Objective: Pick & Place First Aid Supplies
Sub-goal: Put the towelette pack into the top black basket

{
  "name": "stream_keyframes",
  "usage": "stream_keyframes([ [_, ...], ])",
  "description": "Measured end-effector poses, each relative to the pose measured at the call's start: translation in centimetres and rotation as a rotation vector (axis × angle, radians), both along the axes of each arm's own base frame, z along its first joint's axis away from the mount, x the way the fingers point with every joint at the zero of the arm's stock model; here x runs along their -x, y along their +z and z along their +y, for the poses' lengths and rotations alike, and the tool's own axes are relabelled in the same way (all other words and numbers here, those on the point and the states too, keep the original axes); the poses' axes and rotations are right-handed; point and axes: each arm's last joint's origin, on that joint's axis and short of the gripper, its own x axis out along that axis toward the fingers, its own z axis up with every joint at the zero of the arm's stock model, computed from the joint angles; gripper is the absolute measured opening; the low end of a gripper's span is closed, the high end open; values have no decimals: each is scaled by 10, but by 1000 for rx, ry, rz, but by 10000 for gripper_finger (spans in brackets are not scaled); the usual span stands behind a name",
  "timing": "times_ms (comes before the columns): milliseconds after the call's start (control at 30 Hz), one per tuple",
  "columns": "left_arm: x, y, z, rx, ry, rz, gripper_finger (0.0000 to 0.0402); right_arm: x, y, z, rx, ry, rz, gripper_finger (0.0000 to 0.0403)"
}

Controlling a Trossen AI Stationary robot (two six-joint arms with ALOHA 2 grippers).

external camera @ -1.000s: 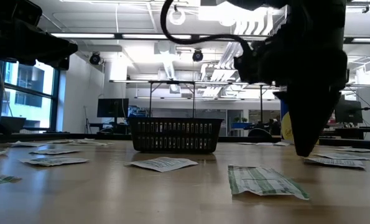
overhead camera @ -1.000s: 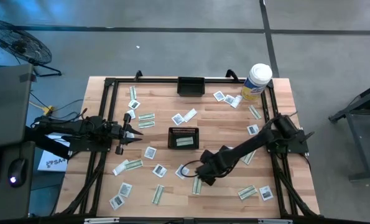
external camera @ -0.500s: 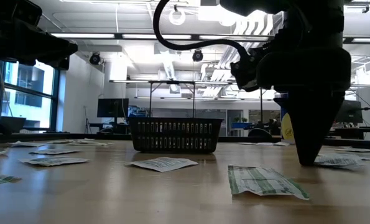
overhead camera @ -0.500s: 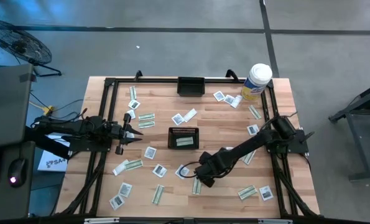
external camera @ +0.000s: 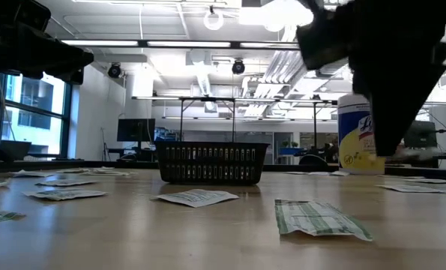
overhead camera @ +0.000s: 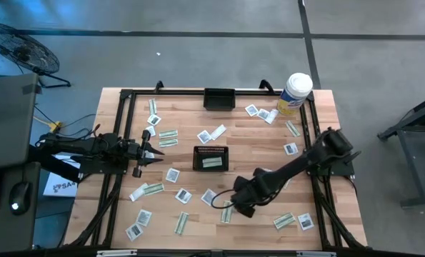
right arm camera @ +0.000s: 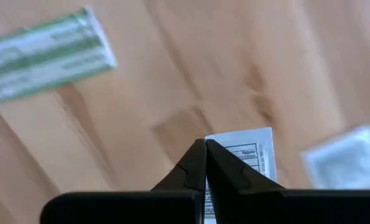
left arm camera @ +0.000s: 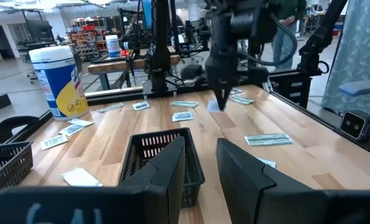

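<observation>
Many small paper packets lie flat on the wooden table [overhead camera: 262,143], among them a green-and-white strip [right arm camera: 45,53] and white squares [overhead camera: 183,195]. My right gripper [overhead camera: 231,203] hangs over the table's near middle, raised off the wood [external camera: 391,146], shut on a white packet with dark print [right arm camera: 247,152]. It also shows in the left wrist view [left arm camera: 222,102]. My left gripper [overhead camera: 158,152] waits at the table's left, open [left arm camera: 206,165], pointing at the black basket [overhead camera: 211,158], which holds one strip. My right gripper pinches the white printed packet by one edge [right arm camera: 217,148] between its two fingertips. The fingers come from above, pointing down. The packet is lifted clear of the table and sticks out beyond the fingertips.
A second black basket [overhead camera: 219,98] stands at the far edge. A white-and-yellow canister [overhead camera: 295,93] stands at the far right corner. Loose packets are scattered around the middle basket on all sides. A black frame [overhead camera: 126,96] rims the table.
My right gripper has dropped to the table, shut its fingers on a white packet, then risen, lifting the packet clear of the wood.
</observation>
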Motion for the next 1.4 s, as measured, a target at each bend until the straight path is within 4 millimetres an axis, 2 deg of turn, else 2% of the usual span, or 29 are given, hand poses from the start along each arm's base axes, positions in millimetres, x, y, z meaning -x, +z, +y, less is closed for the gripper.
stream_keyframes([
  [200, 0, 0, 0, 0, 0, 0, 92, 14, 33, -10, 63, 57, -60, 1],
  [367, 0, 0, 0, 0, 0, 0, 92, 19, 60, -37, 115, 66, -104, 0],
  [567, 0, 0, 0, 0, 0, 0, 92, 13, 93, -102, 176, 30, -234, 0],
  [700, 0, 0, 0, 0, 0, 0, 92, -4, 101, -155, 216, 48, -339, 0],
  [800, 0, 0, 0, 0, 0, 0, 92, -19, 97, -198, 246, 83, -405, 0],
  [967, 0, 0, 0, 0, 0, 0, 92, -40, 78, -273, 277, 162, -526, 0],
  [1100, 0, 0, 0, -3, 0, -1, 92, -54, 62, -329, 340, 184, -524, 0],
  [1267, 0, 0, 0, -6, 0, -1, 92, -76, 41, -383, 302, 190, -484, 0],
  [1400, 0, 0, 0, -3, 0, 0, 92, -82, 18, -410, 181, 189, -451, 0],
])
